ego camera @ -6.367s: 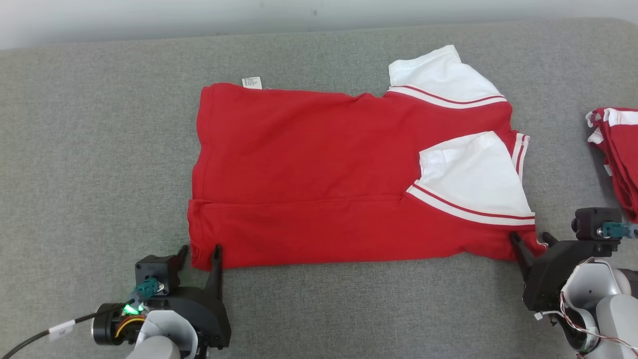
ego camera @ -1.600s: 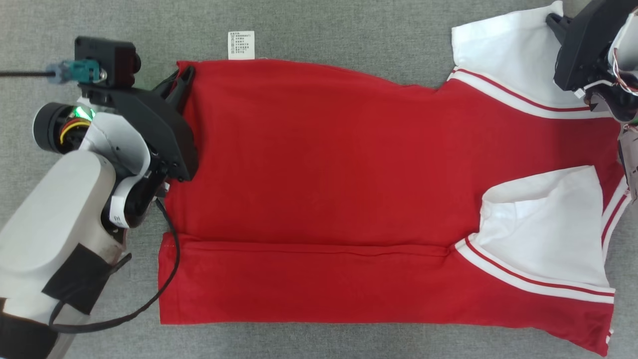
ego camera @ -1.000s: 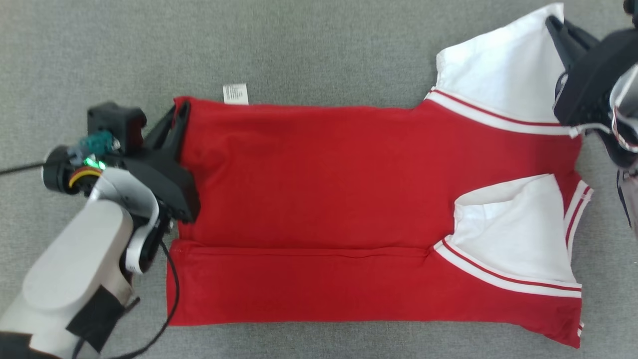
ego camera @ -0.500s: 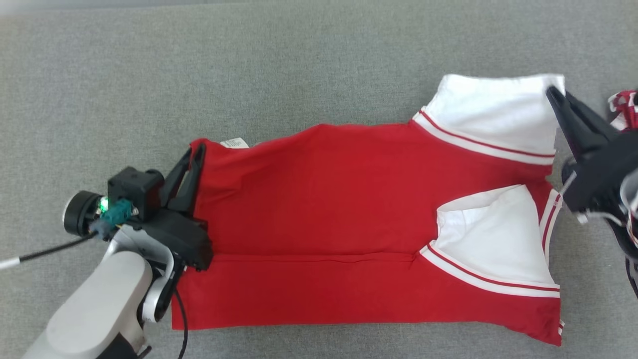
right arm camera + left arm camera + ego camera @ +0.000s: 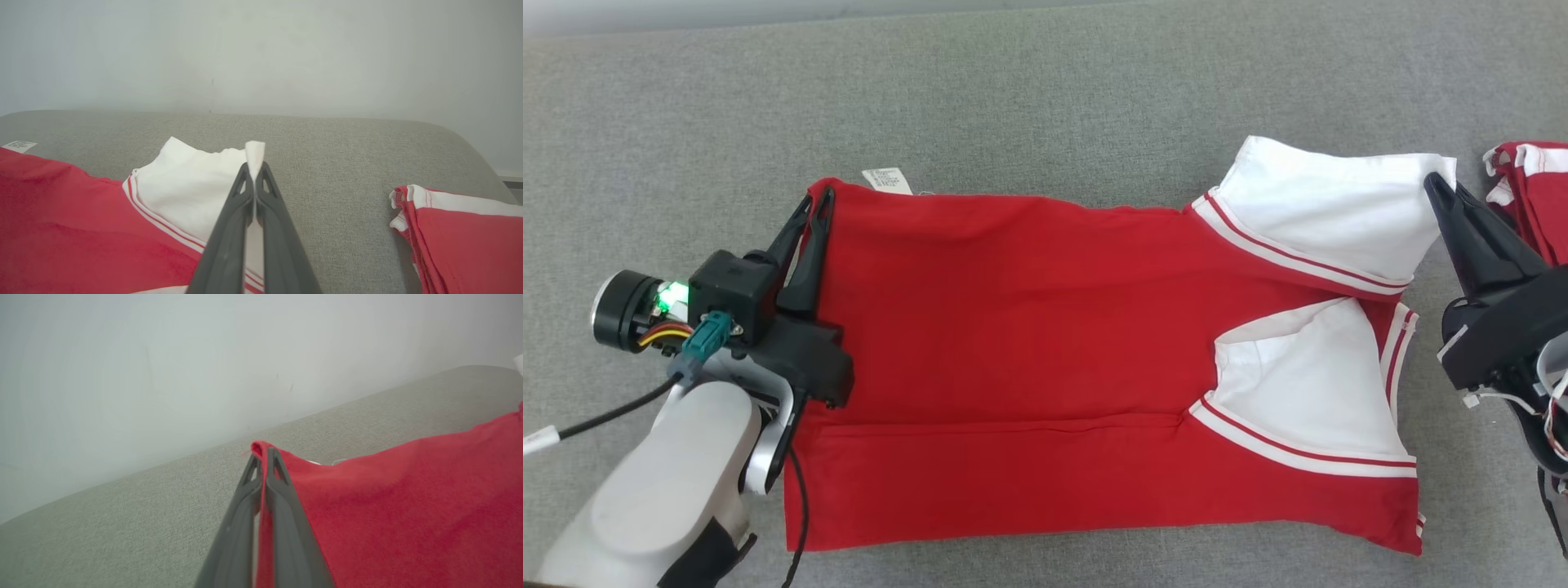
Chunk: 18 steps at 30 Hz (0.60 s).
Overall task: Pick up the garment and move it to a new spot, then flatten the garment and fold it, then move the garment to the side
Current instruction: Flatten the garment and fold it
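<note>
Two end effectors have lifted the far edge of the garment (image 5: 1029, 327), which lies on the bench (image 5: 1013, 98) just beside the pile (image 5: 1531, 196): left end effector (image 5: 818, 196) clenched on its hem corner, right end effector (image 5: 1433, 180) on its white sleeve, so the next fold seems underway.

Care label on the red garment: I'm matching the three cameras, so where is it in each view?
Head view: care label at the garment's far edge, just right of the left gripper.
Left wrist view: a pale sliver past the red edge, right of that gripper; probably it.
Right wrist view: at the left edge, on the grey surface.
Shared landmark: the garment's far red edge.
</note>
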Available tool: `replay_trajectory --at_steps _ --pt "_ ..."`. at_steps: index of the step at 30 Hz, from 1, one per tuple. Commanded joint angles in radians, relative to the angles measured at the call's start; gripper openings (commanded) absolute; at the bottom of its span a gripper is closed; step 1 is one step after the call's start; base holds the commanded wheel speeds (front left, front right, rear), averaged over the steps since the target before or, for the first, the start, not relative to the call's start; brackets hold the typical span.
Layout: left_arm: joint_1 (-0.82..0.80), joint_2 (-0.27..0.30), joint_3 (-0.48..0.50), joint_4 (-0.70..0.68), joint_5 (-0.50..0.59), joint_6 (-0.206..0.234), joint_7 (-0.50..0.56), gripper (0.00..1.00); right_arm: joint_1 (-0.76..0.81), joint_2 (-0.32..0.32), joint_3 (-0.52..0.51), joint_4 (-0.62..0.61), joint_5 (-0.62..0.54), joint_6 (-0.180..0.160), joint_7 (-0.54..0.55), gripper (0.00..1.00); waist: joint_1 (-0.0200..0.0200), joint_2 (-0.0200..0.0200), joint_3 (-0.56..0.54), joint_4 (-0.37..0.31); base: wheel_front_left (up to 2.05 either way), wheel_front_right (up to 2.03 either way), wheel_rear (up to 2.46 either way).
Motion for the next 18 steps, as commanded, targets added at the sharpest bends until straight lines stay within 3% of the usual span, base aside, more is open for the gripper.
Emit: replay_trajectory --at_steps 1,10,18 --pt "0.014 -0.003 0.007 -0.004 0.016 -0.002 -0.006 0.0 0.013 -0.001 0.006 -0.01 -0.004 -0.003 -0.011 0.0 0.0001 0.0 0.003 -0.002 0.0 0.0 0.0" --pt "0.196 0.005 0.128 -0.138 0.101 -0.032 -0.006 0.0 0.129 -0.049 -0.004 -0.068 0.055 -0.003 -0.005 0.0 0.0001 0.0 0.0 0.012 0.0 0.0 0.0" --pt "0.358 -0.026 0.207 -0.151 0.15 -0.078 -0.006 0.0 0.288 -0.056 -0.008 -0.153 0.104 -0.003 0.104 0.0 0.0001 0.0 -0.021 0.027 0.0 0.0 0.0"
